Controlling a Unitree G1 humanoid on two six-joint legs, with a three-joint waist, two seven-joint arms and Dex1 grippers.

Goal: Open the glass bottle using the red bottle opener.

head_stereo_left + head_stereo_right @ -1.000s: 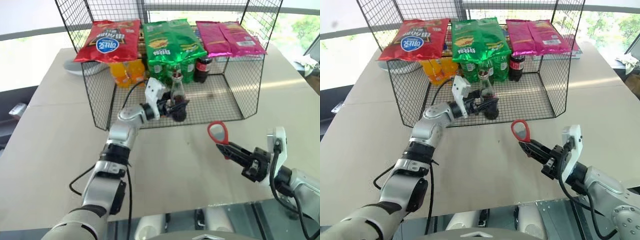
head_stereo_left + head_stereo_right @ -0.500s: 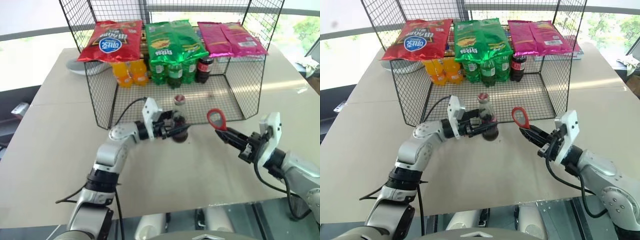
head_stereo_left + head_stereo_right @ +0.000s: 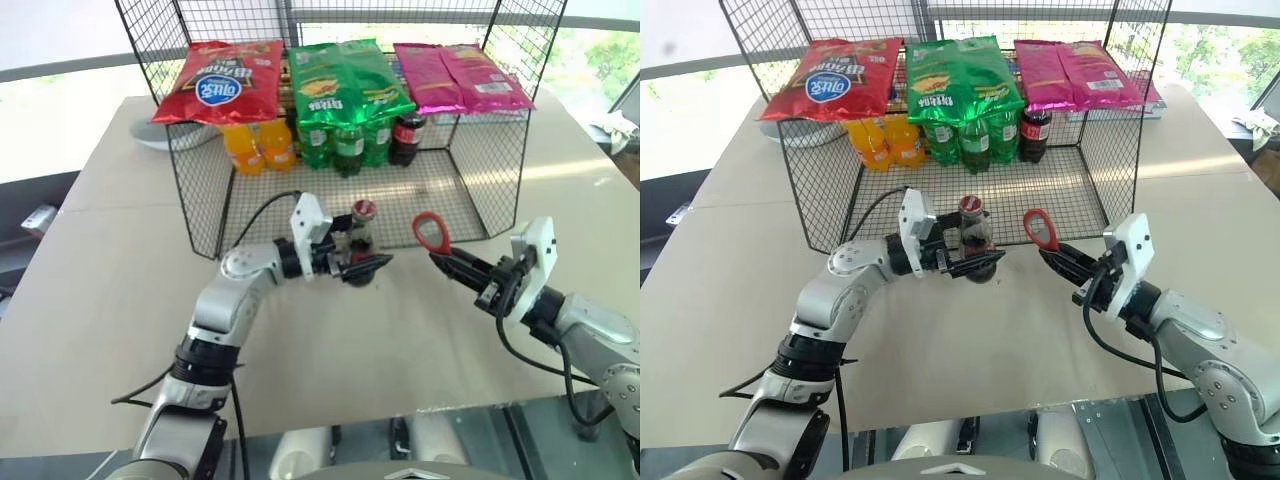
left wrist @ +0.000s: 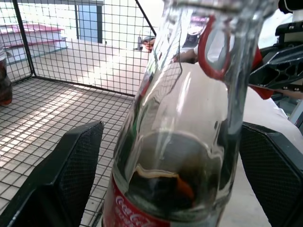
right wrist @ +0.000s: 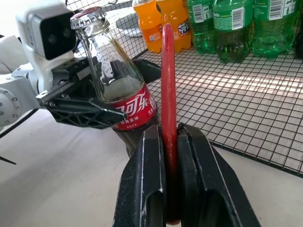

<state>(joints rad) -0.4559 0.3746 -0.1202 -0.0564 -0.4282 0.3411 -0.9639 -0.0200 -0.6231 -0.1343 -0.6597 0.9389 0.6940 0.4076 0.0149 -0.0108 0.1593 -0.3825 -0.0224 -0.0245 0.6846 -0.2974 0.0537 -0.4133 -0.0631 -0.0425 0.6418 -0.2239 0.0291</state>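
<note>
A beige table (image 3: 100, 280) held a wire cage (image 3: 200, 200) of snacks. The glass bottle (image 3: 360, 240) was held between the left gripper's (image 3: 362, 262) fingers. Just beside it, the right gripper (image 3: 452, 264) clamped the red bottle opener (image 3: 432, 233).

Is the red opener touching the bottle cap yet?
Apart. In the left eye view, table shows between the red bottle opener and the glass bottle, cap included.

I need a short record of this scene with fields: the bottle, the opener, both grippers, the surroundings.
glass bottle: upright in the left gripper, in front of the wire basket, cap on
red bottle opener: held by its handle, ring head up, right of the bottle, apart from the cap
left gripper: fingers closed on the bottle
right gripper: fingers shut on the opener
basket: soda bottles, snack bags on top
</note>
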